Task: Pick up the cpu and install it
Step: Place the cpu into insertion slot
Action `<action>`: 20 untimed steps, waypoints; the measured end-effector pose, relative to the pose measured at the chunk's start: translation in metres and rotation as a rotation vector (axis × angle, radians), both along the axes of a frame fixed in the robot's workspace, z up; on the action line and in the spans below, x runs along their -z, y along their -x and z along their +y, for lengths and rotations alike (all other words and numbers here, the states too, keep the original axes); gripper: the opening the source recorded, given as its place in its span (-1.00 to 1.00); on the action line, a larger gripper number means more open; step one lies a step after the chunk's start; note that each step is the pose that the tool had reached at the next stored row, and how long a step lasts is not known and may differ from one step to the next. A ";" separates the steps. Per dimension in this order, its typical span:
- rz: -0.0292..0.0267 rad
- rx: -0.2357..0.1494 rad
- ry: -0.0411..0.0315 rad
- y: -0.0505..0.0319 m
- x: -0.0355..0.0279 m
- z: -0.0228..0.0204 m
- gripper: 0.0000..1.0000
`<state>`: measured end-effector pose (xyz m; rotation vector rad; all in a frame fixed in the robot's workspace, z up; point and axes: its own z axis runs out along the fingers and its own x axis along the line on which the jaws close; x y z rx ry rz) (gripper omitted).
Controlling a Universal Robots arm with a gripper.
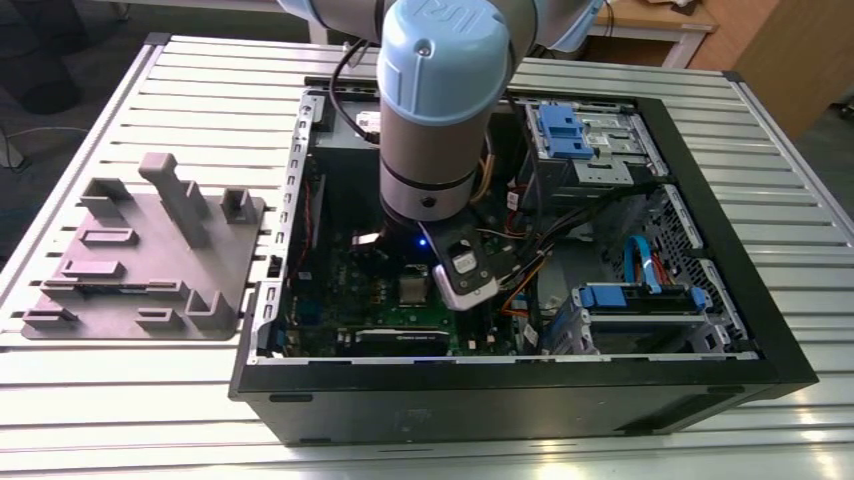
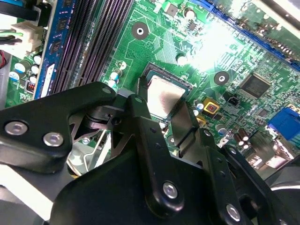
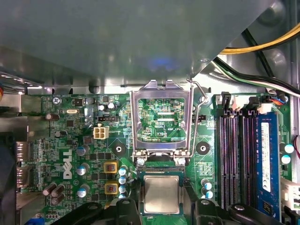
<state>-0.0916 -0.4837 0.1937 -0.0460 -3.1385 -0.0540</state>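
The cpu (image 3: pixel 161 194) is a small square chip with a silver-grey top. It lies level in the dark socket (image 3: pixel 159 169) of the green board (image 3: pixel 70 140), and also shows in the second wrist view (image 2: pixel 164 96). My gripper (image 3: pixel 161 202) (image 2: pixel 161 101) comes down over it, its black fingers (image 2: pixel 140 110) pressed against two opposite edges, shut on the chip. The socket's metal hold-down frame (image 3: pixel 161 119) is swung up and open beside it. In the exterior view the gripper (image 1: pixel 424 280) reaches into the open computer case (image 1: pixel 534 400), over the board's middle.
Long black memory slots (image 3: pixel 234 159) and a blue memory module (image 3: pixel 265 159) run beside the socket. A grey power-supply box (image 3: pixel 117 37) and cable bundles (image 3: pixel 262 44) hang close over the board. A grey fixture block (image 1: pixel 147 250) lies on the slatted table at the exterior view's left.
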 end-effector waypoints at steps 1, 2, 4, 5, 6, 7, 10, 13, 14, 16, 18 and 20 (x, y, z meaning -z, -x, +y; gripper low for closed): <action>0.0000 0.000 0.0001 -0.0006 0.0000 0.0000 -0.09; -0.0001 0.000 0.0000 -0.0008 0.0001 0.0000 -0.09; 0.0000 0.000 0.0000 -0.0008 0.0001 0.0000 -0.09; 0.0000 0.000 0.0000 -0.0009 0.0003 0.0000 -0.09; 0.0000 0.000 0.0001 -0.0009 0.0003 0.0000 -0.09; 0.0000 0.000 0.0001 -0.0014 0.0004 0.0000 -0.09; -0.0001 0.000 0.0000 -0.0023 0.0007 0.0000 -0.09; -0.0001 0.000 0.0000 -0.0024 0.0007 0.0000 -0.09; -0.0001 0.000 -0.0001 -0.0025 0.0004 0.0000 -0.09; -0.0002 0.000 -0.0003 -0.0025 0.0001 0.0001 -0.09; -0.0001 0.000 -0.0002 -0.0025 0.0000 0.0000 -0.09; -0.0001 0.000 -0.0001 -0.0025 0.0000 0.0000 -0.09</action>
